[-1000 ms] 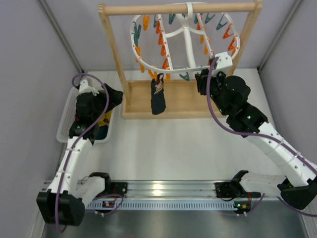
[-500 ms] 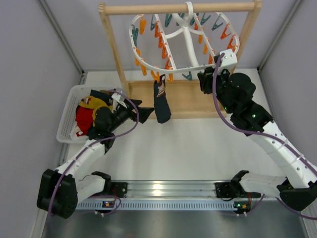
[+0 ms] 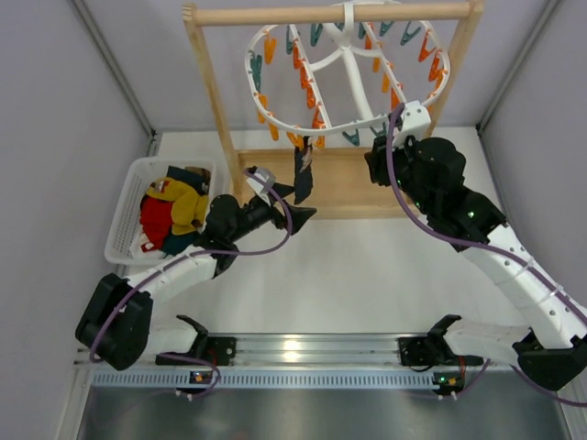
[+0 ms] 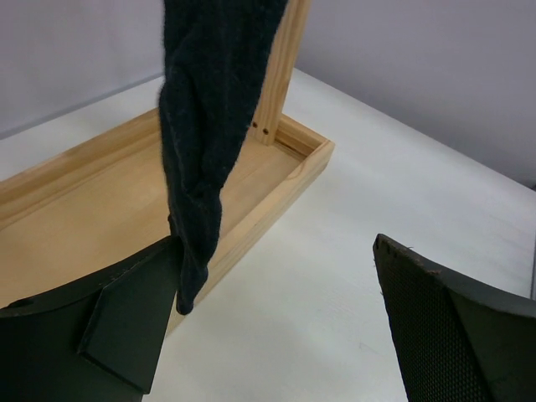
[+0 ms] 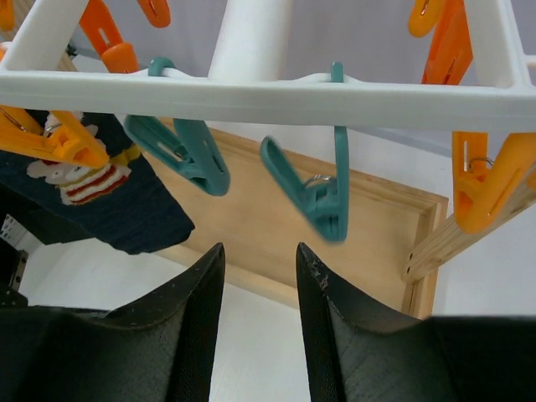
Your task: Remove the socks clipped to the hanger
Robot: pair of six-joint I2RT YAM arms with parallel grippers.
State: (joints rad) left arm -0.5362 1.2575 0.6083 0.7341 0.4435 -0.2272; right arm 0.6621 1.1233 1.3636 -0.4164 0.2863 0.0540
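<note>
One dark sock (image 3: 302, 179) hanging from an orange clip on the white hanger (image 3: 347, 69) on the wooden rack (image 3: 213, 101), left gripper (image 4: 276, 335) jaws spread wide around its toe, right gripper (image 5: 260, 251) jaws slightly parted under the hanger's rim, empty.

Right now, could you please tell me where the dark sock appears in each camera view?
Top external: the dark sock hangs at upper centre, from the front rim of the hanger.
Left wrist: upper left, its tip by the left pincer.
Right wrist: left edge, under an orange clip.
Shared landmark: the wooden base tray beneath it.
</note>
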